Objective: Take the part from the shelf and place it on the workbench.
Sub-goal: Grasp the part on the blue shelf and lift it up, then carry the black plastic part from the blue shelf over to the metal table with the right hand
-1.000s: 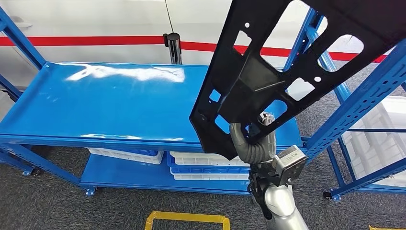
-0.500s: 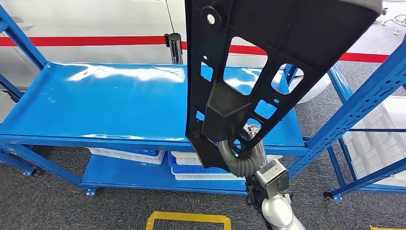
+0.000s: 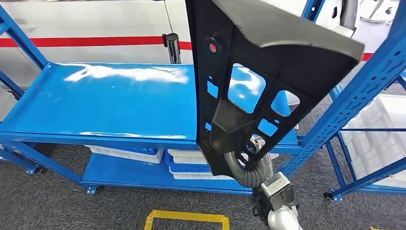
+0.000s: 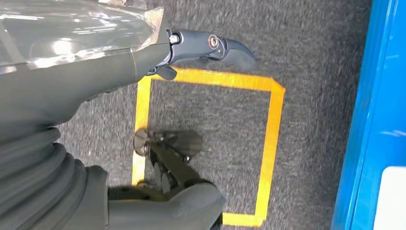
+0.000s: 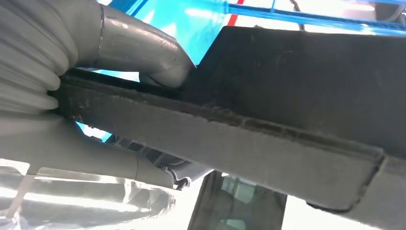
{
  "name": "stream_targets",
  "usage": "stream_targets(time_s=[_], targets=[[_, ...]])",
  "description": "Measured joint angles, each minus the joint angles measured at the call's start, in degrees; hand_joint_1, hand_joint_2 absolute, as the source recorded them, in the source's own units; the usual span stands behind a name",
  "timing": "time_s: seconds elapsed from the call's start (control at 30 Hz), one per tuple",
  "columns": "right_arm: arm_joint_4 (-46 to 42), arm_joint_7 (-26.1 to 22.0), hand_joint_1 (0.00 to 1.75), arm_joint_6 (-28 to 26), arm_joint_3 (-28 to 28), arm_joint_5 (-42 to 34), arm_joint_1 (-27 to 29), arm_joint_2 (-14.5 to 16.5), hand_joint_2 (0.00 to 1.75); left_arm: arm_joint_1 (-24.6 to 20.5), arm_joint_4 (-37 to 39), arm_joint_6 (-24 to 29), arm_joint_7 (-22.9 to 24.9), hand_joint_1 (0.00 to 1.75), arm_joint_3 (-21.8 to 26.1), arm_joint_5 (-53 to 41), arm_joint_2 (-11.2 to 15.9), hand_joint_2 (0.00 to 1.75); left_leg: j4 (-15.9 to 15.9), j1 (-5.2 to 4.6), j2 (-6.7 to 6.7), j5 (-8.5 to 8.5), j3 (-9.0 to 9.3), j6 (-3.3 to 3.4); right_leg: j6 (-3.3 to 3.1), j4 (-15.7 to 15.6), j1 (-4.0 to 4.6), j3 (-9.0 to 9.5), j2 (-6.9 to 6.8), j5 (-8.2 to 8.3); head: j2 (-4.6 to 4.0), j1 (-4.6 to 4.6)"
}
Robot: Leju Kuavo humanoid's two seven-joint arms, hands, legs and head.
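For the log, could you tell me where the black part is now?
In the head view the black part is held upright by the right hand, right of centre, before the blue workbench.

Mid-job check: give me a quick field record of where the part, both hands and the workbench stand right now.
part: black plastic panel with cut-outs, held up in the air, not yet set down
right hand: grips the panel's lower end; thumb and fingers clamp its edge
left hand: holds nothing, hangs above grey carpet and a yellow tape square
workbench: blue top, nothing on its visible part
under bench: white bins on the lower shelf
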Motion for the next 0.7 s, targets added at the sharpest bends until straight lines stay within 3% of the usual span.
stream_targets(time_s=[0.1, 0.37, 0.47, 0.5, 0.6, 0.63, 0.7], targets=[[-0.6, -0.2, 1.75, -0.2, 0.0, 0.3, 0.5, 0.0, 1.75, 0.0, 0.0, -0.4, 0.0, 0.0, 0.0, -0.3, 0.0, 1.75, 1.0, 0.54, 0.07, -1.12, -0.67, -0.52, -0.96, 0.1, -0.22, -0.47, -0.04, 0.31, 0.0, -0.1], [-0.8, -0.2, 1.75, -0.2, 0.0, 0.4, 0.5, 0.0, 1.75, 0.0, 0.0, -0.5, 0.0, 0.0, 0.0, -0.3, 0.0, 1.75, 2.1, 0.58, 0.16, -2.23, -1.06, -0.58, -1.31, 0.1, -0.14, -0.63, -0.05, 0.45, 0.0, -0.17], [-1.5, -0.8, 1.75, -0.3, -0.2, 0.6, 1.2, 0.0, 1.75, 0.0, 0.0, -1.0, 0.0, 0.0, 0.0, -0.5, 0.0, 1.75, 11.4, 0.58, 0.18, -7.79, -4.3, -0.63, -2.65, 0.1, 0.69, -1.84, -0.2, 1.28, 0.0, -0.24], [-2.1, -1.2, 1.75, -0.3, -0.4, 0.8, 1.8, 0.0, 1.75, -0.1, 0.0, -1.2, 0.0, 0.0, 0.0, -0.6, 0.0, 1.75, 10.6, 0.36, 0.16, -7.97, -2.78, -0.26, -2.82, 0.1, 1.16, -2.5, -0.25, 1.97, 0.0, -0.19], [-3.5, -2.1, 1.75, -0.2, -1.1, 1.2, 2.8, 0.0, 1.75, -0.5, 0.0, -1.5, 0.0, 0.0, 0.0, -0.7, 0.0, 1.75, -0.7, -0.78, 0.28, -3.09, 3.77, 1.52, -1.42, -0.1, 1.58, -3.84, -0.45, 4.04, 0.0, -0.25], [-3.6, -2.1, 1.75, -0.1, -1.3, 1.2, 2.8, 0.0, 1.75, -0.5, 0.0, -1.5, 0.0, 0.0, 0.0, -0.7, -0.1, 1.75, -1.2, -0.89, 0.4, -2.28, 3.24, 1.95, -1.22, 0.5, 1.59, -4.45, -0.52, 3.45, 0.0, -0.29], [-3.7, -2.2, 1.75, 0.1, -1.7, 1.2, 2.8, 0.0, 1.75, -0.6, 0.0, -1.6, 0.0, 0.0, 0.0, -0.7, -0.1, 1.75, -2.0, -0.73, 0.74, -0.65, 2.1, 2.58, -1.77, 4.6, 1.68, -6.34, -0.56, -0.53, 0.0, -0.11]])
